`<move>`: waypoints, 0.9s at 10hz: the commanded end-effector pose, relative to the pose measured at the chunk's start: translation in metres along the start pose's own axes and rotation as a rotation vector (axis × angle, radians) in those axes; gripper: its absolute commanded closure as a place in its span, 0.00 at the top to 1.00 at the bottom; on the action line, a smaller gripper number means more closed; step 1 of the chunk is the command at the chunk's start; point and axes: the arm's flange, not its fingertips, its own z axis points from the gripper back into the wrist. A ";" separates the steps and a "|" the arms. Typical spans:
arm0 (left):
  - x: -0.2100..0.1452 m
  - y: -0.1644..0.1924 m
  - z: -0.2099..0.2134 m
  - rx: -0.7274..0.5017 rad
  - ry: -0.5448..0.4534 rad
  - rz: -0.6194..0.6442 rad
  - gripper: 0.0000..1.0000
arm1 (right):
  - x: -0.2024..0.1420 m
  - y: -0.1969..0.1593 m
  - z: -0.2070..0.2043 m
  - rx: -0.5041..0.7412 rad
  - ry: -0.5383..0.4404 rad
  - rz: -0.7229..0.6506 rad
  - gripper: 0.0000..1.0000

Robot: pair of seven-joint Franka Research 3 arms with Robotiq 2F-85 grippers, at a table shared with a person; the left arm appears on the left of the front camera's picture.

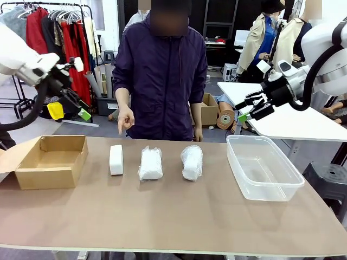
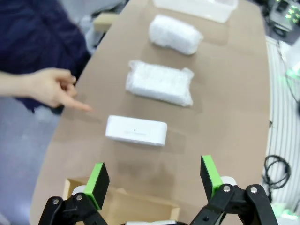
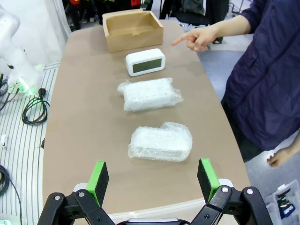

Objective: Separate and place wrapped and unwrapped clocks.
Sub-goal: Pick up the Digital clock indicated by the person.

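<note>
Table: brown top, person standing at the far side in a dark purple jacket.
Cardboard box: open, at the robot's left end of the table, nothing visible inside.
Clear bin: see-through plastic tub at the robot's right end, nothing visible inside.
Unwrapped clock: smooth white block, leftmost of a row of three between box and bin. It stands on a long edge just beside the box but apart from it. The right wrist view shows its grey display face.
Middle wrapped clock: crinkly white bundle lying flat, beside the bare one with a gap either side.
Right wrapped clock: second bundle, end of the row nearest the bin, touching neither the bin nor its neighbour.
Person's hand: index finger pointing down at the table's far edge near the unwrapped clock, clear of it. Whether the tip meets the tabletop I cannot tell.
Left gripper: jaws spread wide, nothing between them. It is raised above the box end of the table, with the box rim under the fingers and the unwrapped clock ahead.
Right gripper: jaws spread wide and empty too. It is held high off the bin end of the table, with the right wrapped clock lying ahead of the green pads.
</note>
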 end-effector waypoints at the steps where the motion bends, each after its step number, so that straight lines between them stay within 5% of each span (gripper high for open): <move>1: 0.024 -0.025 -0.003 0.066 0.073 0.150 1.00 | 0.000 0.000 0.001 -0.001 0.000 0.001 1.00; 3: 0.029 -0.033 0.001 0.041 0.066 0.084 1.00 | 0.000 0.000 0.001 -0.001 0.000 0.001 1.00; 6: 0.008 -0.020 0.031 -0.153 -0.087 -0.266 1.00 | 0.000 0.000 0.001 -0.001 0.000 0.001 1.00; 9: -0.002 -0.011 0.042 -0.196 -0.137 -0.402 1.00 | 0.000 0.000 0.001 -0.001 0.000 0.001 1.00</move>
